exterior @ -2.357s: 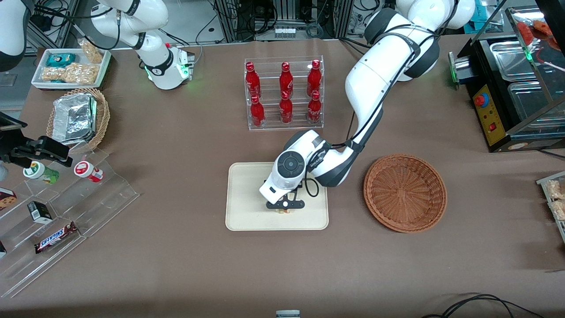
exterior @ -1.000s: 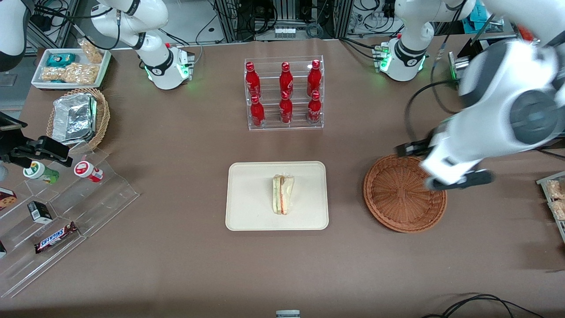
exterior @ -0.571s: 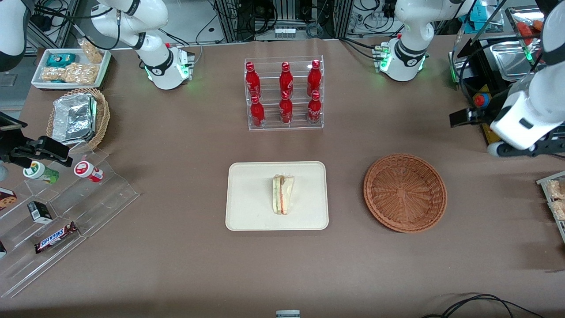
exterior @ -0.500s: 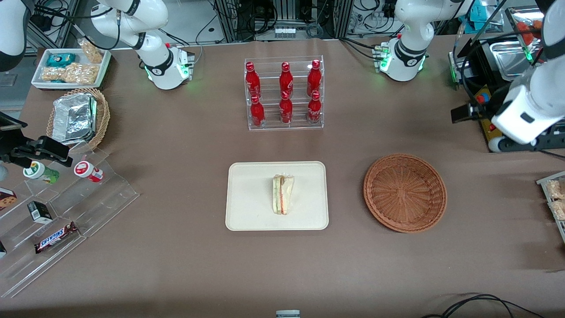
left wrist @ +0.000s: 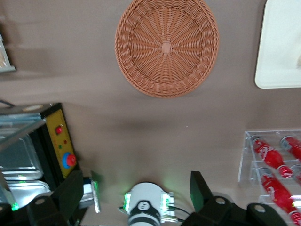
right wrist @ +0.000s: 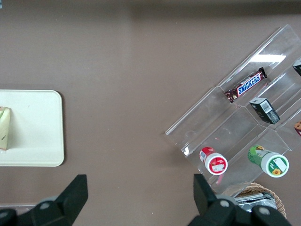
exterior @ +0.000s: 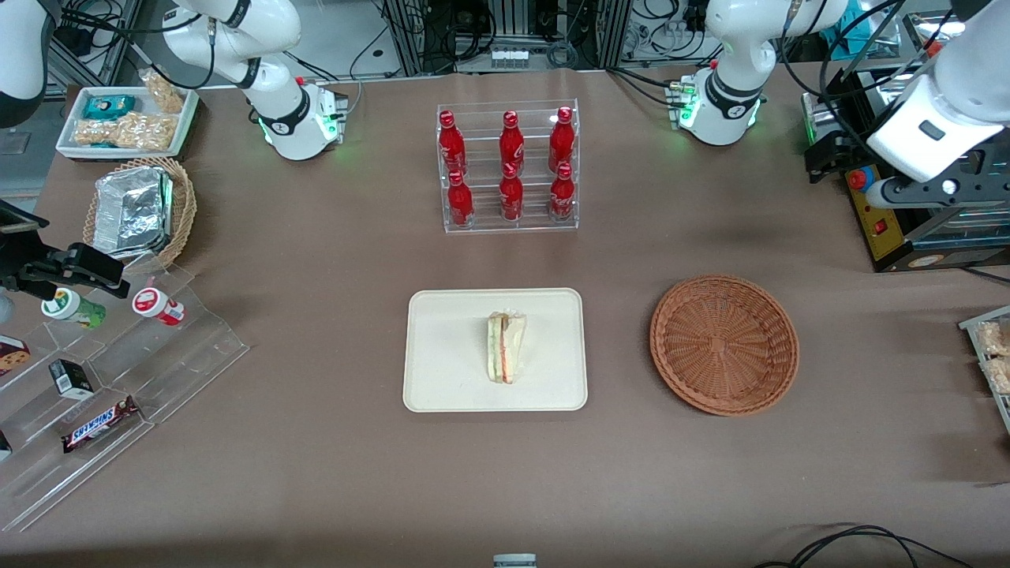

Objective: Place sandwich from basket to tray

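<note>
The sandwich point(exterior: 506, 347) lies on the cream tray point(exterior: 442, 379) at the centre of the front view, its narrow end pointing to the lower edge; the wicker basket point(exterior: 724, 344) sits right of centre with nothing in it, well apart from the tray; the gripper point(left wrist: 136, 195) hangs high at the upper right of the front view, over the black appliance point(exterior: 884, 205), its fingers point(left wrist: 71, 190) spread wide and holding nothing; a rack of red bottles point(exterior: 507, 166) stands above the tray in that view.
</note>
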Controlling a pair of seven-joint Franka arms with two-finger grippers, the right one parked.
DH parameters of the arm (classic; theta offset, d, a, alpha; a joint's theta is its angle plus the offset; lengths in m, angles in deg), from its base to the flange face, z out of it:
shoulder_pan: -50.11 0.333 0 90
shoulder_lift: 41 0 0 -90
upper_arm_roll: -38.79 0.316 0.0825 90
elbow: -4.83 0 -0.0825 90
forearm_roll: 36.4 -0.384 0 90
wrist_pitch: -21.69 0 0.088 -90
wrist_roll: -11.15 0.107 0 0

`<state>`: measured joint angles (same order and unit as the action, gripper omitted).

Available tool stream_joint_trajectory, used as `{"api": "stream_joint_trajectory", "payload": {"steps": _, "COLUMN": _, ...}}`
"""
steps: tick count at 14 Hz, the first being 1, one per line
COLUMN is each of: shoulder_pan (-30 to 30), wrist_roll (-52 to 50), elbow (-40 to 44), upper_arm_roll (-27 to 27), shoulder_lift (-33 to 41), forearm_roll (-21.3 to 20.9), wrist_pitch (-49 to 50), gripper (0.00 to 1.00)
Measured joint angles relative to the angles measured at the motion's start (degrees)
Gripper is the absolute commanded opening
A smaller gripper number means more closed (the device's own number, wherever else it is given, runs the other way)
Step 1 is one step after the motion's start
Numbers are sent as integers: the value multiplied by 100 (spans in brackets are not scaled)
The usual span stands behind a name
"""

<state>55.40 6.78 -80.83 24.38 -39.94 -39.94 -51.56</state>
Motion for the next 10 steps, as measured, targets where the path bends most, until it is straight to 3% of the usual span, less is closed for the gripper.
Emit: {"api": "stream_joint_trajectory", "payload": {"steps": 10, "shoulder_pan": -17, "wrist_roll": 152, "elbow": -38, "upper_arm_roll": 28, "shoulder_lift": 5, "forearm_roll": -99, "wrist_pitch": -127, "gripper": 100}}
